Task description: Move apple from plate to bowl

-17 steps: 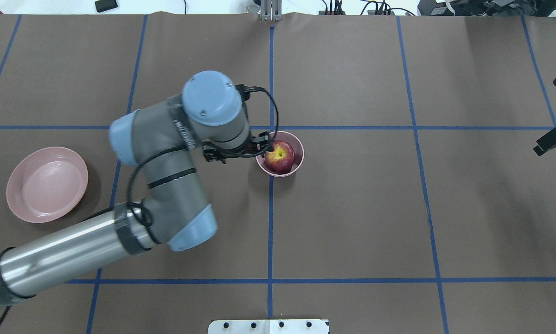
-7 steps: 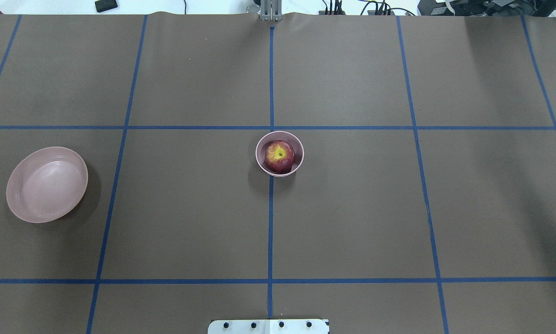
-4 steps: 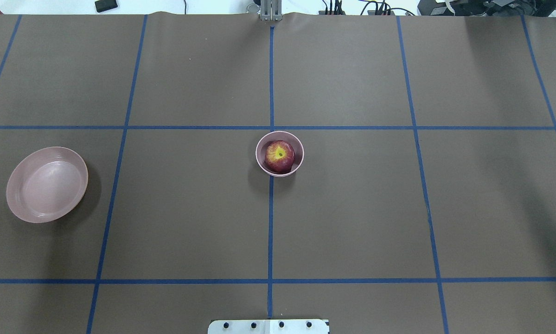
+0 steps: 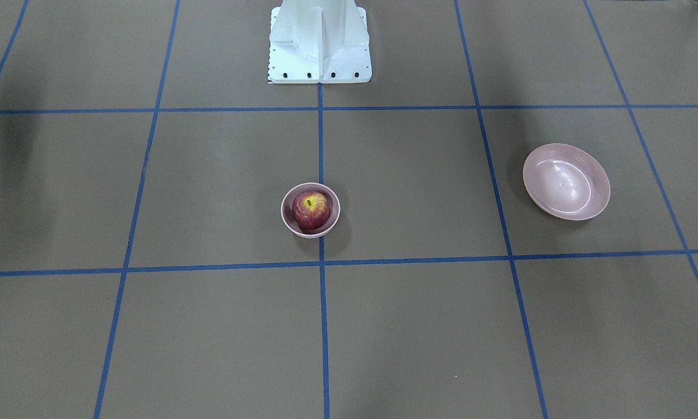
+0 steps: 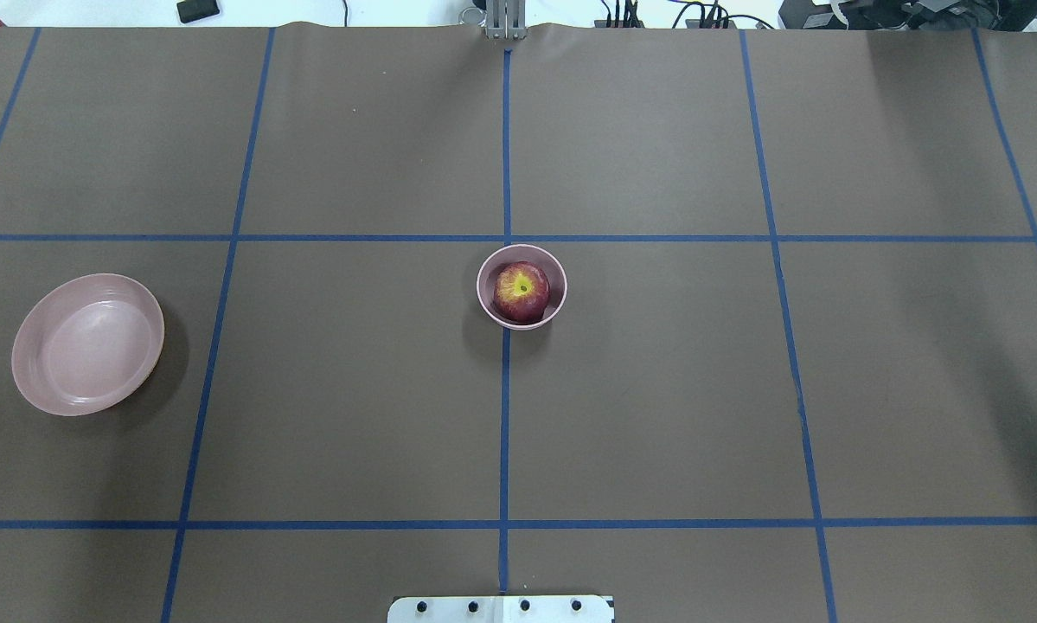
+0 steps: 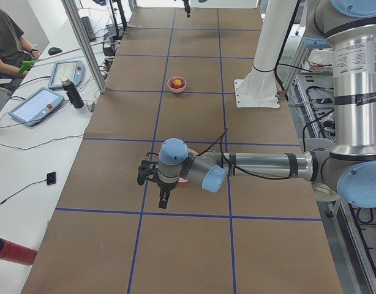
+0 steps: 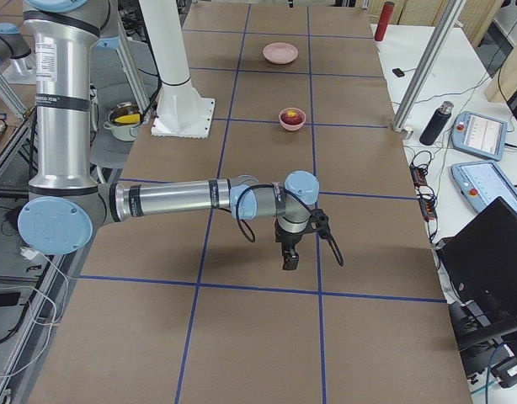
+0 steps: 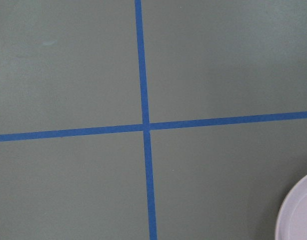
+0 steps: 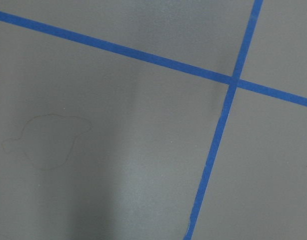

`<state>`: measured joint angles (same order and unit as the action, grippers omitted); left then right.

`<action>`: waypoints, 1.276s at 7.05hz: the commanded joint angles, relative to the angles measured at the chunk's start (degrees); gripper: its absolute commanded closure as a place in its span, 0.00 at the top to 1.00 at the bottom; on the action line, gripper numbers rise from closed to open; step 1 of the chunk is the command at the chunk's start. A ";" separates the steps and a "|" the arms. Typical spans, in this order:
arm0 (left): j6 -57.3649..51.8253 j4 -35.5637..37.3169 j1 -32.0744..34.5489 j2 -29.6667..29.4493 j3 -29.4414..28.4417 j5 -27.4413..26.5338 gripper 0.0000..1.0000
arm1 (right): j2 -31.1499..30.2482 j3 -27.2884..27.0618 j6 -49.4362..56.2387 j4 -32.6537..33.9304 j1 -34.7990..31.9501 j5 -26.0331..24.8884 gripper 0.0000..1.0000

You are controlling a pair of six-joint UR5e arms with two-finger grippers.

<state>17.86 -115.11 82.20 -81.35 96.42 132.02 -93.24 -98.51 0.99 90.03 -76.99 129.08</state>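
The dark red apple (image 5: 521, 292) with its yellow top sits in the small pink bowl (image 5: 558, 275) at the table's middle, also in the front view as apple (image 4: 311, 210) and bowl (image 4: 286, 218). The wide pink plate (image 5: 86, 346) lies bare on the robot's left side (image 4: 565, 181). My left gripper (image 6: 152, 185) hangs above the table close to the plate; the left wrist view catches the plate's rim (image 8: 298, 215). My right gripper (image 7: 290, 255) hangs over bare table far from the bowl. Both show only in side views, and both are open.
The white robot base (image 4: 319, 41) stands at the table's robot side. Blue tape lines cross the brown table cover. A side bench holds tablets and a dark bottle (image 6: 72, 93); a red cylinder (image 6: 13, 251) lies by it. An operator (image 6: 7, 43) sits beyond it.
2.4 s ago my left arm reached over the bowl with its gripper at the apple; it has since left the overhead view. The apple stays in the bowl. Nothing on the table moved in the last second.
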 commanded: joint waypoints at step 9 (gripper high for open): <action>-2.73 10.70 -5.55 5.93 4.74 -2.39 0.98 | -0.72 0.16 -0.02 -0.03 -5.01 2.67 1.00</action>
<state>16.16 -105.27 77.01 -76.53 101.26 129.43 -93.82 -98.10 0.97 90.02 -82.02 131.64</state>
